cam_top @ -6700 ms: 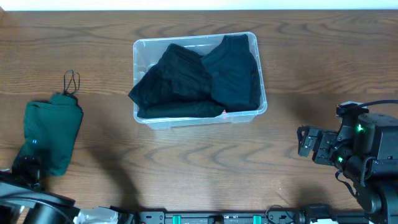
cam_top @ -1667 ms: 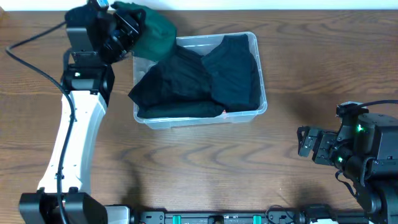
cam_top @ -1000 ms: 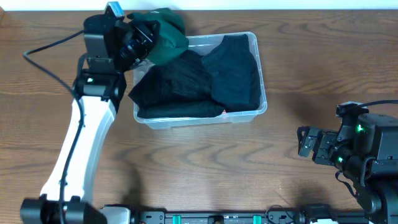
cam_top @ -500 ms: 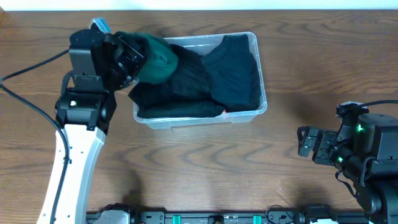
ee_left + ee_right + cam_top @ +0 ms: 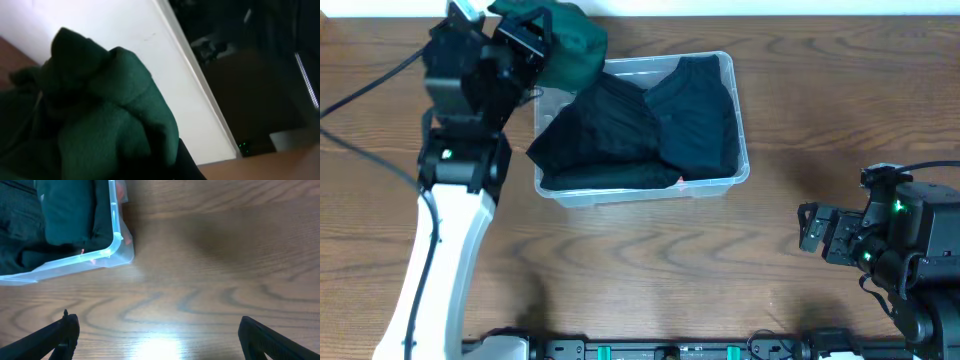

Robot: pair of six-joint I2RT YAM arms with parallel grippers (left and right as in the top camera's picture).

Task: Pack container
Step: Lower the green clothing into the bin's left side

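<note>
while the left jaws clamp a green garment above a corner of the container, the right jaws gape empty.

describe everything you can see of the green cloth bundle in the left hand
The dark green soft fabric bundle looks like fleece or knit, bunched into rounded folds. The left hand grips one side of it and holds it over the far left corner of the clear rectangular plastic container, next to the dark folded garments inside. Whether it touches the rim cannot be told.
</note>
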